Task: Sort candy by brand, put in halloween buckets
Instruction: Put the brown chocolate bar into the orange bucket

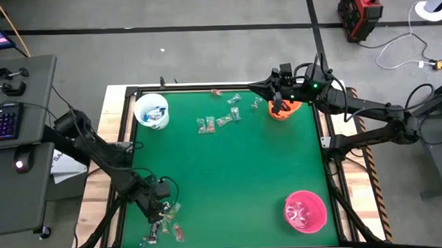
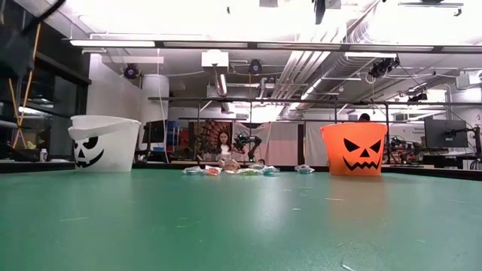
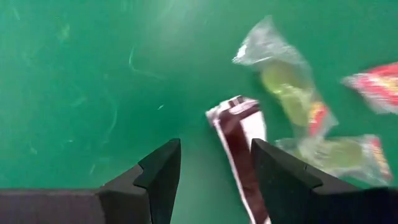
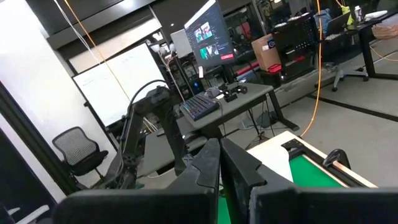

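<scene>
My left gripper (image 1: 162, 208) is open, low over the near-left candy cluster (image 1: 165, 220). In the left wrist view its fingers (image 3: 214, 177) stand on either side of a dark brown-and-white wrapped candy (image 3: 239, 140) lying on the green mat. Clear greenish candies (image 3: 283, 78) and a red one (image 3: 378, 84) lie just beyond. My right gripper (image 1: 276, 88) is shut and hovers over the orange bucket (image 1: 285, 107) at the far right; its wrist view (image 4: 219, 163) shows nothing between its fingers. The white bucket (image 1: 151, 110) stands far left, the pink bucket (image 1: 305, 211) near right. My left gripper has the brown candy's near end (image 3: 249, 186) close beside one finger (image 3: 280, 180). I cannot tell whether that finger touches it. The candy lies flat on the mat, and the fingers point down at it from above.
A second cluster of candies (image 1: 221, 117) lies at the far middle, between the white and orange buckets; it also shows in the low view (image 2: 241, 170). A raised frame edges the green mat (image 1: 230, 175), whose middle is bare. A desk with a keyboard stands off the table's left side.
</scene>
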Motion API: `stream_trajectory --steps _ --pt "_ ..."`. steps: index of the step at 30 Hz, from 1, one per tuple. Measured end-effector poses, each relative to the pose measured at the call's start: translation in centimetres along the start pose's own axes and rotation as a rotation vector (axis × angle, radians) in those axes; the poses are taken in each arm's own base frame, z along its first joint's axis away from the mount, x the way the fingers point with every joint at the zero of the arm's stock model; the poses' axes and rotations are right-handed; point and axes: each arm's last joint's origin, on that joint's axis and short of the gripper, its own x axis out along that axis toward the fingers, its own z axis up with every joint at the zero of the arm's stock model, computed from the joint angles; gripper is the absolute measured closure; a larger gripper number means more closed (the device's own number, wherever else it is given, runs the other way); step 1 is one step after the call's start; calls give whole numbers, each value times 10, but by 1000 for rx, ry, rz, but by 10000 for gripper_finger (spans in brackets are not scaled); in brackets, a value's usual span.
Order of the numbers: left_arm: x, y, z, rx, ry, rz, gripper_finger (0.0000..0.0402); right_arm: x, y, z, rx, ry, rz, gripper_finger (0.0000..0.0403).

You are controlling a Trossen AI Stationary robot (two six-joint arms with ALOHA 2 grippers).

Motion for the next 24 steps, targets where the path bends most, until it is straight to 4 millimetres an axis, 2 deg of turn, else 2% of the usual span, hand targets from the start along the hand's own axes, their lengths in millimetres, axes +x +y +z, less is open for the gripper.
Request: stream_trajectory --steps 4,8,10,12,14,16,21,24 --pt "11 -3 3 -32 48 -21 216 0 0 0 0 0 0 396" --pt "13 -8 5 -35 35 -64 224 0 0 0 0 0 0 396" --pt "12 -7 7 -39 27 -68 246 0 0 0 1 2 -1 396" --pt "10 -7 10 -41 14 -85 289 0 0 0 1 5 -2 396" --pt "3 -5 15 -39 -13 -108 354 0 0 -1 2 8 -4 396" --pt "-6 0 24 -57 -59 -123 387 0 0 -1 2 7 -3 396" --pt "-40 26 48 -135 -233 -122 399 0 1 1 14 -10 7 396" --pt "-53 40 56 -154 -232 -159 391 0 1 1 9 -11 14 396"
